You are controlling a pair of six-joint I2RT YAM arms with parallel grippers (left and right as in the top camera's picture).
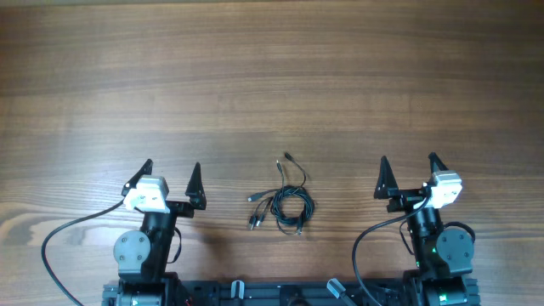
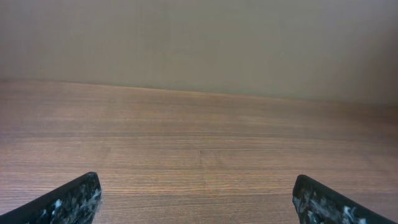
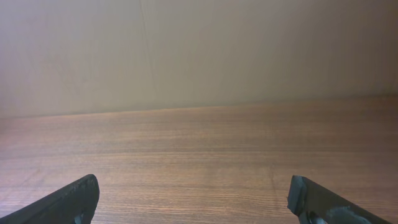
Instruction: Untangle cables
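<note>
- Left claw [image 1: 172, 167]: jaws wide apart, nothing between them, well above the table [image 1: 272, 68] at the near-left.
- Right claw [image 1: 408, 160]: jaws also spread wide, nothing held, at the near-right and well apart from the left one.
- Left wrist view: two dark fingertips [image 2: 71, 200] at the bottom corners, only bare wood grain between them, plain pale wall [image 2: 199, 37] behind.
- Right wrist view: same layout, two dark fingertips [image 3: 68, 199] at the bottom corners, bare wood between, wall behind.
- Cables [image 1: 285, 202]: one small bundle of thin black cords lying on the table between the two claws, nearer the arms' edge, touching neither claw.
- The bundle has a roundish coil on its right side, one strand running up and away to a small plug end, and a few short plug ends sticking out at lower left.
- Exact cord count: cannot tell, too thin and overlapped.
- Count: two arms, two claws, one bundle.
- White camera mount [image 1: 146, 194] on the left wrist, another on the right wrist.
- Thick black lead [image 1: 53, 246] loops from the left arm; a similar one is on the right.
</note>
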